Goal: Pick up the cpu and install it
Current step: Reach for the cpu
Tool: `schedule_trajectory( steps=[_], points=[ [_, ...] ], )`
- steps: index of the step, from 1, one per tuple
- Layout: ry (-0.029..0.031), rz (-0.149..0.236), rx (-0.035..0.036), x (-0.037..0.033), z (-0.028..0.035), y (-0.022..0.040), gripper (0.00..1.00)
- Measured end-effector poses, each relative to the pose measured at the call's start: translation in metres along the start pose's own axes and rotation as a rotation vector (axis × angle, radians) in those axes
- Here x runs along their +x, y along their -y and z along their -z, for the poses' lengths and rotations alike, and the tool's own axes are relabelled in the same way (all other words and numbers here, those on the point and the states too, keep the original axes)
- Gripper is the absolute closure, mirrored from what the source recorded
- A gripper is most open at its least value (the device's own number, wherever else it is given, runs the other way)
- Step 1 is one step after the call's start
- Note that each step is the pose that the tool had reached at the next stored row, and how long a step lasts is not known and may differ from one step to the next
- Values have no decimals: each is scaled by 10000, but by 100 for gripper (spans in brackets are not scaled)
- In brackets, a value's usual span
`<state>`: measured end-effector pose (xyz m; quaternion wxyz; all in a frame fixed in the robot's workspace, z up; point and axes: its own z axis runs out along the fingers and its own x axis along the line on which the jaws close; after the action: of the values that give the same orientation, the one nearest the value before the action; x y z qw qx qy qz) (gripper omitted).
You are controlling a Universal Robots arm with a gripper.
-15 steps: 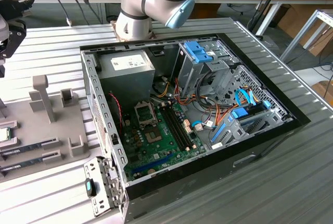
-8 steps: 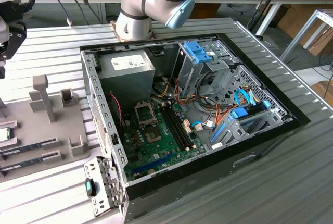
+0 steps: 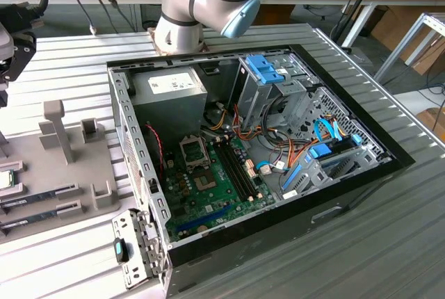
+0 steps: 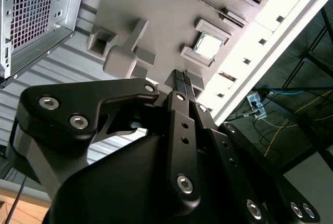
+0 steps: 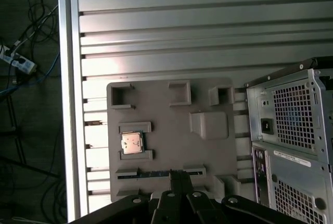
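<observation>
Second wrist view: the gripper [image 4: 181, 75] hung above the grey tray [image 4: 156, 15], fingertips pressed together with nothing between them. Same in the first wrist view: claw closed and empty, tips over the tray's edge near a long slot.

The cpu [image 4: 208, 47] lay flat in its holder on the tray, silver top up, held between two small brackets. Its thin green rim showed in the first wrist view [image 5: 131, 143]. It was off to the side of the fingertip line, not under it, and clearly apart from the tips. In the exterior view the cpu [image 3: 5, 179] sat at the far edge on the exterior view's left, well apart from the open computer case [image 3: 278, 195] and the socket [image 3: 193, 151] on its motherboard. Nothing was picked and nothing was installed.

Judged step: approach for the pick. To do it well, the claw had to be centred over the chip and opened wider than the chip before going down. The fingers should have met the two free edges, not the bracket sides. The grip should have been light and square, with the chip kept level so it did not tilt or catch on the brackets. Contact should have been limited to the edges.
</observation>
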<state>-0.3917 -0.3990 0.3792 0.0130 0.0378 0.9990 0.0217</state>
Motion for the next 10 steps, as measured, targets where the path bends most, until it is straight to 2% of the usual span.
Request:
schedule_trajectory(
  steps=[10],
  points=[
    [0,0,0,2,-31,1,89]
  ],
)
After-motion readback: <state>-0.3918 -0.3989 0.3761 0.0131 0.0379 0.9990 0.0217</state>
